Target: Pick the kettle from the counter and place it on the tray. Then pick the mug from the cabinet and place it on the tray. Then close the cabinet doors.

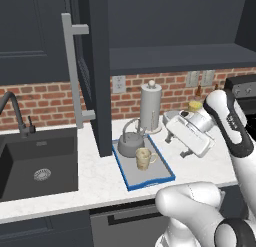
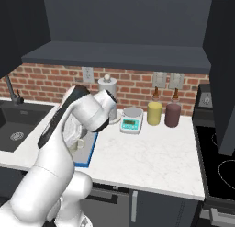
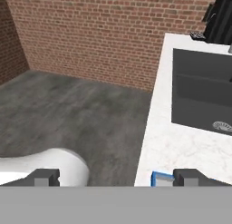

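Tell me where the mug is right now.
In the left base view the mug stands on the blue-rimmed tray on the counter, just in front of the kettle, right of the sink.

the kettle (image 1: 130,144), squat grey metal with a thin arched loop handle, stands upright at the far end of the tray (image 1: 164,178). the cream mug (image 1: 144,158) stands upright just in front of it, also on the tray. the tray is flat grey with a raised blue rim and lies on the white veined counter (image 1: 100,183), right of the black sink. the dark cabinet (image 1: 175,58) is open (shelf bare), one of the cabinet doors (image 1: 95,66) swung out edge-on, its silver bar handle facing the sink.
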Available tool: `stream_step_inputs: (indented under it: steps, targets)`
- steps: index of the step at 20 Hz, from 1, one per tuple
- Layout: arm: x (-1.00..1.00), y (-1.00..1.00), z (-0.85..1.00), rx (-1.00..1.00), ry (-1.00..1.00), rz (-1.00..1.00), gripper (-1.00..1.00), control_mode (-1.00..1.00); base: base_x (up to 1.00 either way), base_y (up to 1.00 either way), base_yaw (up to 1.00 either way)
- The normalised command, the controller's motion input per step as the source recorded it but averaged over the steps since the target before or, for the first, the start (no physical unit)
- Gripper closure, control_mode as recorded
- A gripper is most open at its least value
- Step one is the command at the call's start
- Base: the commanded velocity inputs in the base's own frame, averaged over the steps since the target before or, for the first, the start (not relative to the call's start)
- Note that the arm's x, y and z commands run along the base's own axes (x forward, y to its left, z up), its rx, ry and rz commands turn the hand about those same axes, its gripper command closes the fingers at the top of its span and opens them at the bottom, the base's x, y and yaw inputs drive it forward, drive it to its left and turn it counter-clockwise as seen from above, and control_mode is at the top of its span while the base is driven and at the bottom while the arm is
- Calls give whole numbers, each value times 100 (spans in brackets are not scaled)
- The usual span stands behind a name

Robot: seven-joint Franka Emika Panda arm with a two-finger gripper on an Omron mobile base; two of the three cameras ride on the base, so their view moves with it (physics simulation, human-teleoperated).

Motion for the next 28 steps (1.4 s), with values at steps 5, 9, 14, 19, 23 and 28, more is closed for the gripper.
stream_step_inputs:
  steps: [5, 9, 14, 19, 23, 28]
  targets:
    - [-65, 0, 53, 0, -12, 2, -100, -100, 0, 0, 0]
    - [-51, 0, 41, 0, -16, 1, -100, -100, 0, 0, 0]
    - [-50, 0, 51, 0, -15, 1, -100, -100, 0, 0, 0]
    - [-35, 0, 45, 0, -5, 0, -100, -100, 0, 0, 0]
    - [-35, 0, 22, 0, -8, 3, -100, -100, 0, 0, 0]
    - [-32, -5, 4, 1, -1, 2, -100, -100, 0, 0, 0]
